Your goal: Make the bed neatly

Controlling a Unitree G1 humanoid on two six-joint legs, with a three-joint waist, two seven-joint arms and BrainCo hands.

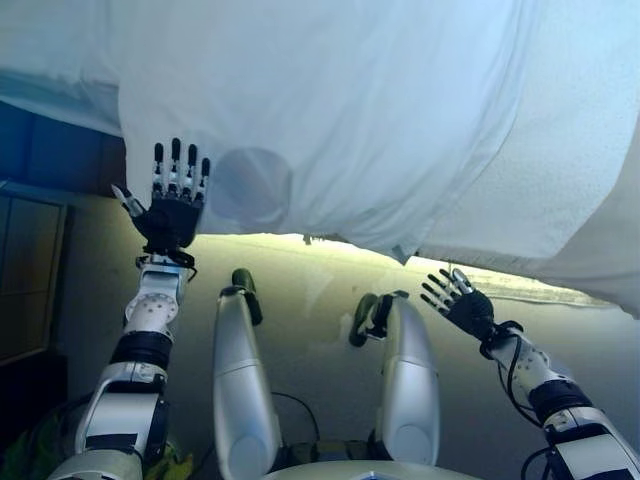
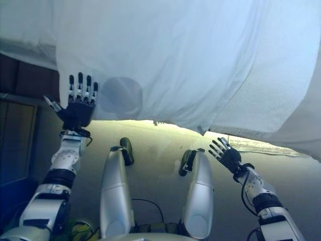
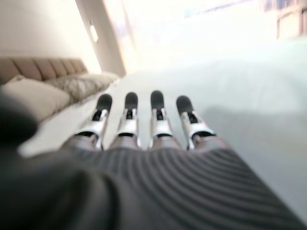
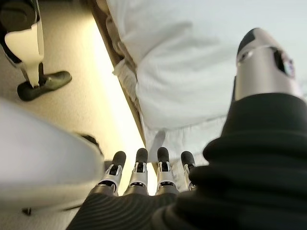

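Observation:
A white duvet (image 1: 350,110) covers the bed and hangs over its near edge, with one corner (image 1: 405,250) drooping lowest. My left hand (image 1: 172,205) is raised at the left with its fingers straight, their tips in the air above the duvet, holding nothing. My right hand (image 1: 462,303) hovers low at the right, open with fingers spread, just below the drooping cloth and apart from it. In the left wrist view the fingers (image 3: 128,120) point across the flat duvet (image 3: 249,86), with pillows (image 3: 36,96) at the headboard (image 3: 41,69) off to the left.
A dark wooden cabinet (image 1: 30,270) stands at the left beside my left arm. The pale floor (image 1: 310,290) runs under the bed's near edge. A rougher white mattress side or sheet (image 1: 570,190) shows at the right under the duvet.

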